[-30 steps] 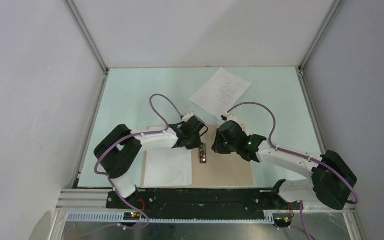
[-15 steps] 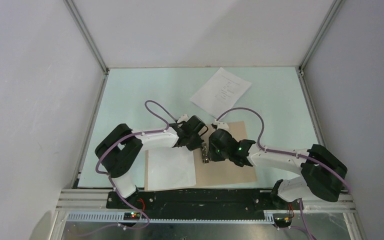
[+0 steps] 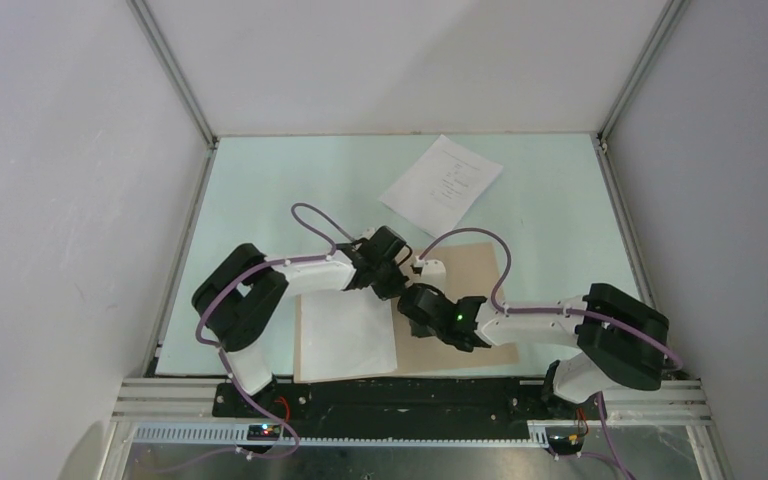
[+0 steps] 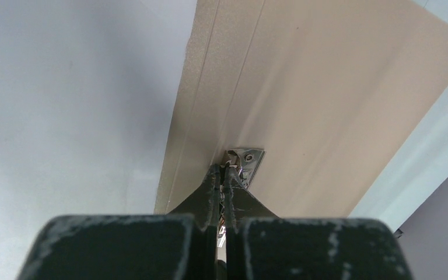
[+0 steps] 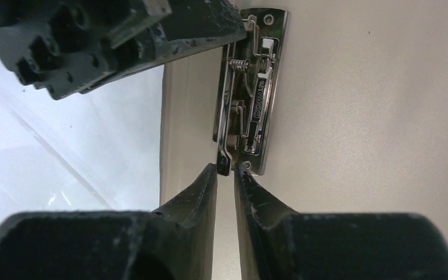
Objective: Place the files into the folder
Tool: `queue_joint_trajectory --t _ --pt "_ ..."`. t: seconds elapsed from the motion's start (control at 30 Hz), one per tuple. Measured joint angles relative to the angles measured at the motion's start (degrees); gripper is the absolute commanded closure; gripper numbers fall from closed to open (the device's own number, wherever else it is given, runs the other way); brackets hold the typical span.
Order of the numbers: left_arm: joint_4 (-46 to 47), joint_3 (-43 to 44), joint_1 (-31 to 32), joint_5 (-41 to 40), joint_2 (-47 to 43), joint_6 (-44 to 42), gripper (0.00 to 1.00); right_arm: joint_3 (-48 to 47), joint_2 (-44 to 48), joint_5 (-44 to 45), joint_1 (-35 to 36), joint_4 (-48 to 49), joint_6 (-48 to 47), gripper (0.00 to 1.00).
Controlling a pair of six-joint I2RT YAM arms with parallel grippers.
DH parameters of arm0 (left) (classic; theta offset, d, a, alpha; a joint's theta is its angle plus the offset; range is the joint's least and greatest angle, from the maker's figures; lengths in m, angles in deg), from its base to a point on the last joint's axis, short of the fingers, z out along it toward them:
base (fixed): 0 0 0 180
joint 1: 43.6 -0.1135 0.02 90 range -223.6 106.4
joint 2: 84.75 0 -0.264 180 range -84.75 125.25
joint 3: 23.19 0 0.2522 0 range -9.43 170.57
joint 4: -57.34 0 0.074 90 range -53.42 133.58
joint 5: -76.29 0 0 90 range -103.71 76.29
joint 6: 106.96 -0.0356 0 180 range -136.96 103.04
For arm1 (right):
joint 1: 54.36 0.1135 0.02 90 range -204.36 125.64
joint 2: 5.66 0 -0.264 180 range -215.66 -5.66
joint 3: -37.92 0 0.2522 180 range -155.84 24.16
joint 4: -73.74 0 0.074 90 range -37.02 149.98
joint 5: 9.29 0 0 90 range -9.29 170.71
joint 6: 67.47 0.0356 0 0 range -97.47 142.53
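Top view: The folder (image 3: 470, 275) lies open and flat on the table (image 3: 260, 200), in the lower middle of the frame. A blank sheet (image 3: 345, 335) rests on its left half. A printed sheet (image 3: 442, 185) lies on the table in the upper middle of the frame, apart from the folder and turned at an angle. The left gripper (image 3: 398, 283) and the right gripper (image 3: 412, 303) meet over the folder's spine, one just above the other in the frame. Finger positions cannot be read from this height.

Left wrist view: The left gripper's fingers (image 4: 211, 185) are pressed together. Their tips sit at the far end of the metal clip (image 4: 248, 160) on the spine. Whether any part of the clip is pinched between them cannot be told. The tan board fills the upper right, the blank sheet the left.

Right wrist view: The right gripper's fingers (image 5: 201, 189) stand slightly apart, with a narrow gap between them. The dark end of the clip's lever (image 5: 223, 162) sits just ahead of that gap. No contact between fingers and lever is visible. The left gripper's tips touch the clip's far end at the top of the frame.
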Motion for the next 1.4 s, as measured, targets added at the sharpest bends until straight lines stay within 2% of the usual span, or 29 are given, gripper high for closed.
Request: queue_joint_trajectory --t 0.3,0.53,0.63,0.7,1.0,1.4 --pt "0.7 -0.4 -0.7 1.8 0.1 -0.7 1.00 -0.4 -2.3 3.4 0.5 0.2 2.0 0.80" --pt "1.7 -1.1 -1.2 2.7 0.1 -1.1 1.00 -1.8 -4.6 4.2 0.8 0.7 2.3 0.84" --pt "2.3 -1.5 -1.4 3.4 0.1 -1.2 1.00 -2.1 -5.0 4.9 1.2 0.2 2.4 0.96" --pt "2.7 -1.8 -1.7 4.0 0.1 -1.5 1.00 -2.5 -5.2 5.9 1.7 -0.4 2.9 1.00" --pt "5.5 -3.5 -3.6 7.2 0.0 -3.1 1.00 -3.2 -5.9 8.8 3.0 -2.4 6.4 1.00" --pt "8.5 -5.2 -5.7 11.7 1.0 -6.3 1.00 -7.3 -11.6 17.0 6.5 -9.5 14.2 1.00"
